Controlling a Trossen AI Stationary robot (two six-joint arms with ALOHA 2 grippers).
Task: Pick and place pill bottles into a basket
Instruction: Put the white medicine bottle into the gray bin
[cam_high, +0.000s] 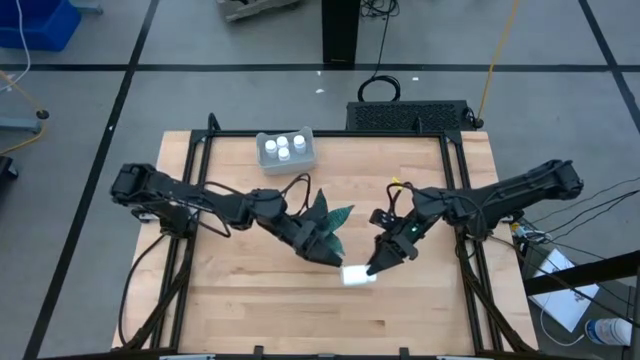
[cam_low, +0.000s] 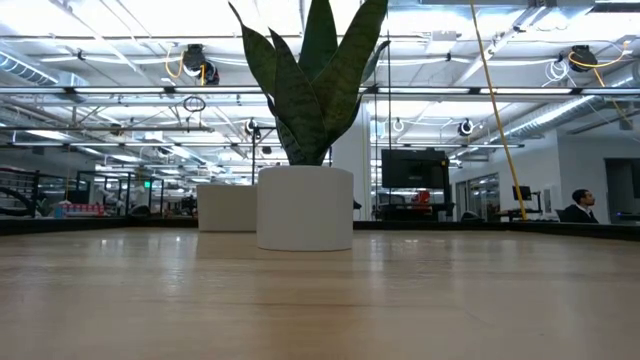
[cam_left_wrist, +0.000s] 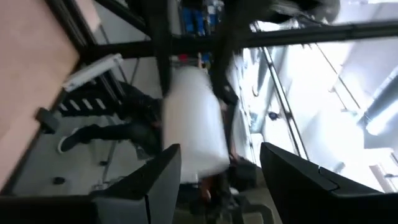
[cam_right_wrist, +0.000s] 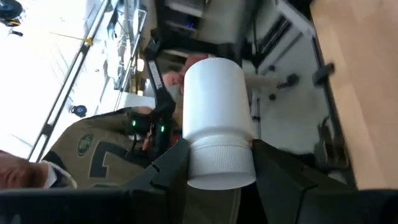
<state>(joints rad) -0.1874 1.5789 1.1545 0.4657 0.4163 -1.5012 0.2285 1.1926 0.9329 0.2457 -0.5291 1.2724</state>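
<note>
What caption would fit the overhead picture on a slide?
Right gripper holds a pill bottle high over the table; left gripper is beside the plant; three bottles sit in the basket.

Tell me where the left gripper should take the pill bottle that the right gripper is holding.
Probably by the pill bottle's smooth white body, jaws across its round sides, with the left gripper coming from the end opposite the right gripper. The right gripper clamps the ribbed cap end, so only the body sticks out free.
</note>
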